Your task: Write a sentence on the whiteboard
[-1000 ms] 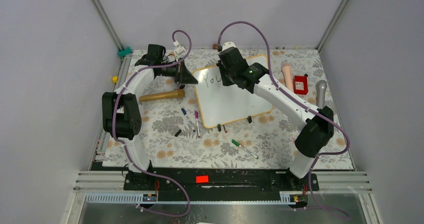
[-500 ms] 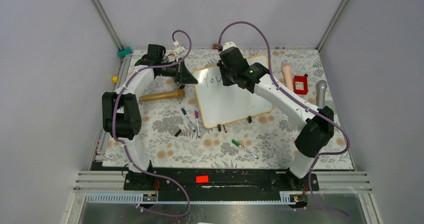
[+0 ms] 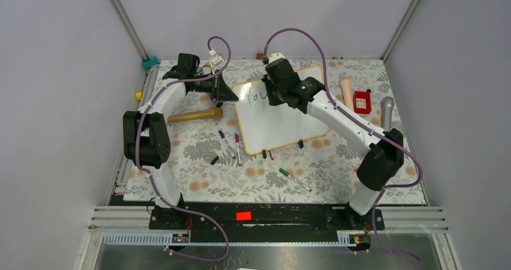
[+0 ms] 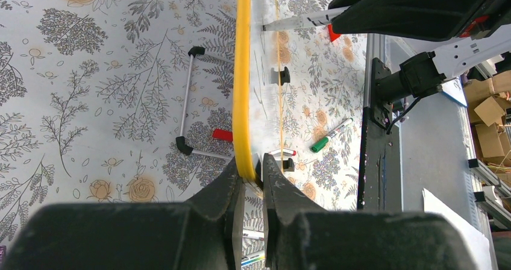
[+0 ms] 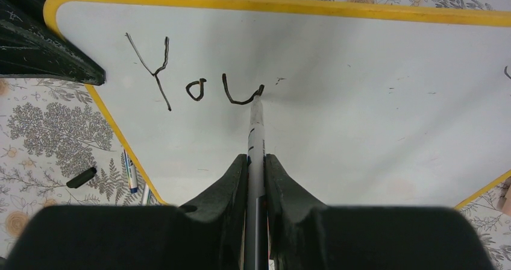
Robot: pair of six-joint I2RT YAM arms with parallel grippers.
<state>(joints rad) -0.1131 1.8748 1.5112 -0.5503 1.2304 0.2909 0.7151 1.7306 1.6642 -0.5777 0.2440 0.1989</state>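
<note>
The whiteboard (image 3: 283,122) lies tilted on the floral table, white with a yellow frame (image 4: 243,71). My left gripper (image 3: 231,91) (image 4: 253,169) is shut on the frame at the board's far left corner. My right gripper (image 3: 270,95) (image 5: 256,160) is shut on a grey marker (image 5: 255,128). The marker's tip touches the board at the end of the "u". The sentence (image 5: 194,80) reads "You" in dark strokes near the far left corner (image 3: 258,94). The left gripper's fingers (image 5: 42,50) show at the upper left of the right wrist view.
A wooden handle (image 3: 196,114) lies left of the board. Several markers (image 3: 229,143) and black caps lie near its front edge, with a green marker (image 3: 294,179) closer to me. A pink cylinder (image 3: 346,90), a red box (image 3: 362,102) and a grey handle (image 3: 387,109) sit at the right.
My right wrist has shifted slightly to the right along the board with the marker. The left arm has not moved.
</note>
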